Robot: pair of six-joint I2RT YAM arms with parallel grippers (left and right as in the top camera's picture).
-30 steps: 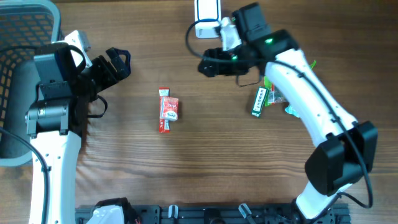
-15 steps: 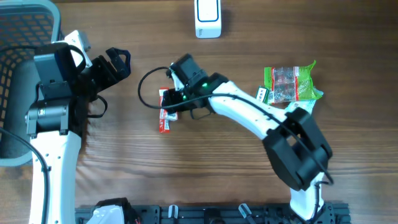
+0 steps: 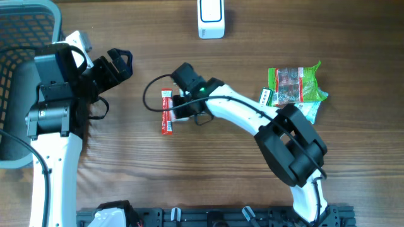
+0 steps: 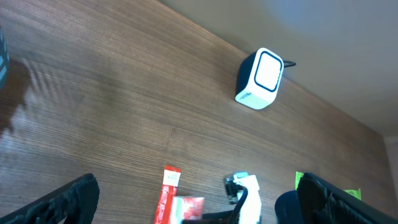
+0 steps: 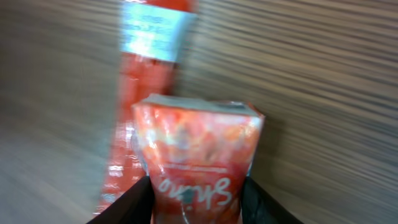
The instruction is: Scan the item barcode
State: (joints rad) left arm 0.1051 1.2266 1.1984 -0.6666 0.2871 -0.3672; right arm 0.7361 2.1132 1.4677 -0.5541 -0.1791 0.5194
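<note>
**Right gripper pinching the red pouch, below and left of the scanner**

Seen from overhead, the grey mesh basket point(image 3: 19, 44) is sitting far to the left of the scanner point(image 3: 210, 17). The left gripper point(image 3: 118, 64) is hanging left of the scanner and a little lower, its jaws spread wide with nothing between them.

The red stick packet point(image 3: 166, 113) is lying flat on the wood, lower than the scanner and to its left. Just beside that packet, the right gripper point(image 3: 178, 107) is closing on the red pouch point(image 5: 199, 155). In the right wrist view its dark fingers point(image 5: 132, 202) are pressing against both sides of the pouch.

Right of the scanner and lower, the green stick pack point(image 3: 264, 96) is resting against the green snack bag point(image 3: 293, 84).
</note>
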